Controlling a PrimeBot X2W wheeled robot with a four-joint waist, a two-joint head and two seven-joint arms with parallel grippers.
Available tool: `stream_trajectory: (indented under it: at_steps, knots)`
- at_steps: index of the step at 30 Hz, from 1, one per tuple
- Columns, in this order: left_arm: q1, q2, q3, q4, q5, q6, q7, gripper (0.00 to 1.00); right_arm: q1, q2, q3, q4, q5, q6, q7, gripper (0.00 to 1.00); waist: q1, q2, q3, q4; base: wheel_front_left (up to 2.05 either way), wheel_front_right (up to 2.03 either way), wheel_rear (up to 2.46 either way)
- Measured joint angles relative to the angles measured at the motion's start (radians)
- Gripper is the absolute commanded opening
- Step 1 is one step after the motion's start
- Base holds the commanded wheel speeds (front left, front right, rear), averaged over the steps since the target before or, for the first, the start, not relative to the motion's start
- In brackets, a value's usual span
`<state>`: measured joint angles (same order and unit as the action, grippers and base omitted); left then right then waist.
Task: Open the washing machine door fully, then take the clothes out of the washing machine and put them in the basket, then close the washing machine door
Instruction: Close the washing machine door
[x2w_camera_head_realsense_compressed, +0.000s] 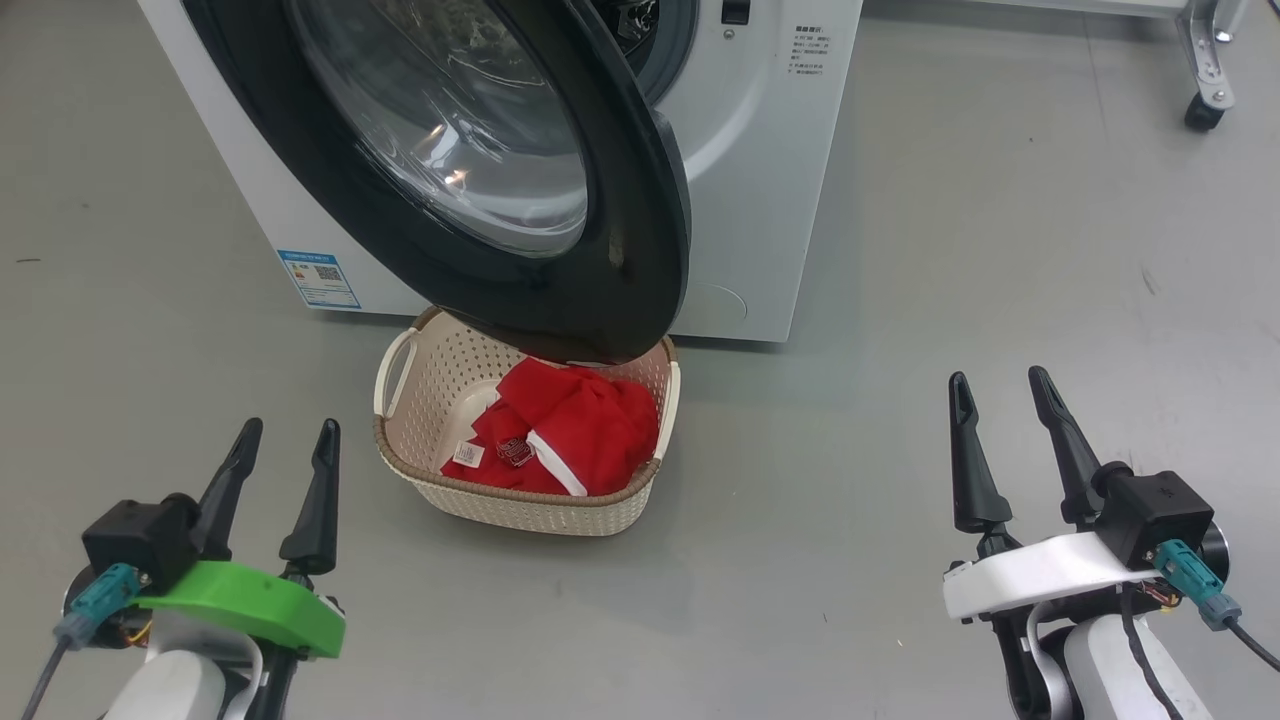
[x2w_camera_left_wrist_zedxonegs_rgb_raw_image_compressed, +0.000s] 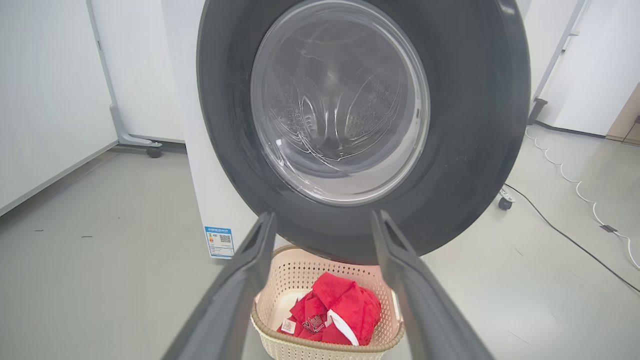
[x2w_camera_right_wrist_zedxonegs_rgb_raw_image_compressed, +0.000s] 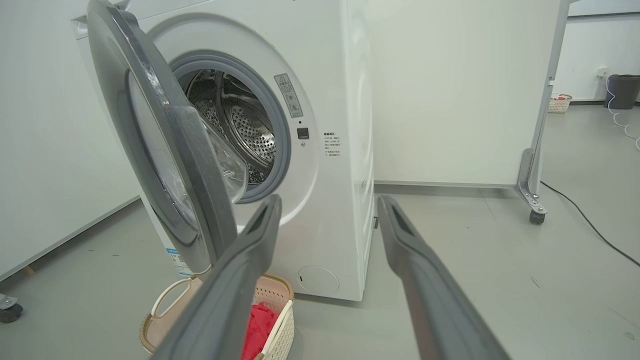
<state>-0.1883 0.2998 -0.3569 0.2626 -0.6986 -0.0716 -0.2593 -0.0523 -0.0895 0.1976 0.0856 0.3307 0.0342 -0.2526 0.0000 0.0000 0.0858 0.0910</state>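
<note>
Left fingers (x2w_camera_head_realsense_compressed: 318, 490) are pictured spread apart and empty at the lower left of the head view. The right fingers (x2w_camera_head_realsense_compressed: 968, 460) are likewise parted and empty at the lower right, and both are held above the grey floor (x2w_camera_head_realsense_compressed: 900, 300). Red clothes (x2w_camera_head_realsense_compressed: 580, 425) are seen heaped in the basket (x2w_camera_head_realsense_compressed: 520, 497), which is set on the floor just before the washing machine (x2w_camera_head_realsense_compressed: 770, 150). The door (x2w_camera_head_realsense_compressed: 640, 240) is swung open, its lower edge overhanging the basket's far rim. Contact between the two appears possible but cannot be made out. The perforated drum (x2w_camera_right_wrist_zedxonegs_rgb_raw_image_compressed: 245, 135) is seen through the opening in the right wrist view.
</note>
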Motion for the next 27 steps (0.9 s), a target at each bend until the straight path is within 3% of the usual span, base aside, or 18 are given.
stream_trajectory:
  at_steps: [8, 27]
  knots:
    - [0.011, -0.035, 0.051, -0.048, 0.055, 0.024, 0.0, 1.0, 0.001, 0.003, -0.004, 0.001, -0.003, 0.001, 0.0, 1.0, 0.0, 0.0, -0.002, 0.0, 0.0, 0.0, 0.0]
    - [0.059, -0.084, 0.108, -0.103, 0.137, 0.013, 0.003, 1.0, 0.001, 0.013, -0.008, 0.003, -0.009, 0.016, 0.0, 1.0, 0.0, 0.0, -0.001, -0.005, 0.0, 0.0, 0.0]
